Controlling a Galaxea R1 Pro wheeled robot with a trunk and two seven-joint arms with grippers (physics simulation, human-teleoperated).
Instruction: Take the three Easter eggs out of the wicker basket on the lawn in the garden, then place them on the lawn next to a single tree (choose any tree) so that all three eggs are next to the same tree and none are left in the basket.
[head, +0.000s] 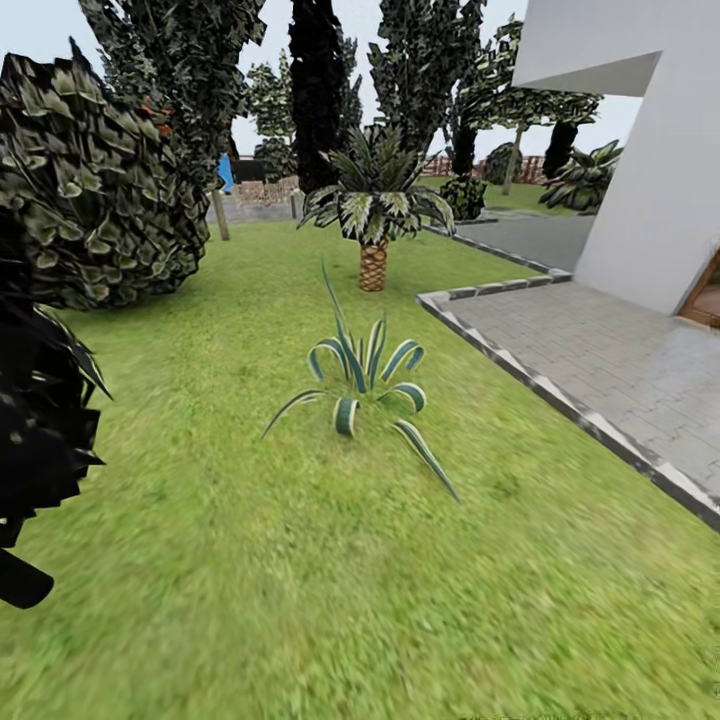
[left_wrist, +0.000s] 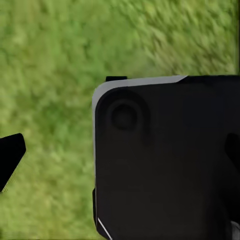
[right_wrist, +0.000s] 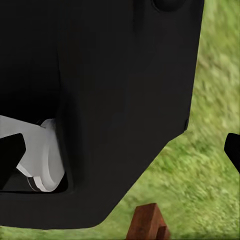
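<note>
Head view, going left to right: a dark speckled-leaf bush (head: 95, 190) stands at the left edge, then the lawn (head: 300, 600) spreads across the middle with a striped spiky plant (head: 365, 385) on it and a palm (head: 375, 215) with a scaly trunk behind that. Grey paving (head: 610, 370) and the white house wall (head: 650, 180) lie to the right. Left wrist view: grass beside a black robot body panel (left_wrist: 165, 160), one dark fingertip (left_wrist: 10, 157) at the frame's edge. Right wrist view: more black body, grass, a brown wooden piece (right_wrist: 147, 222). Whether either pincer is spread or pressed together, I cannot tell.
</note>
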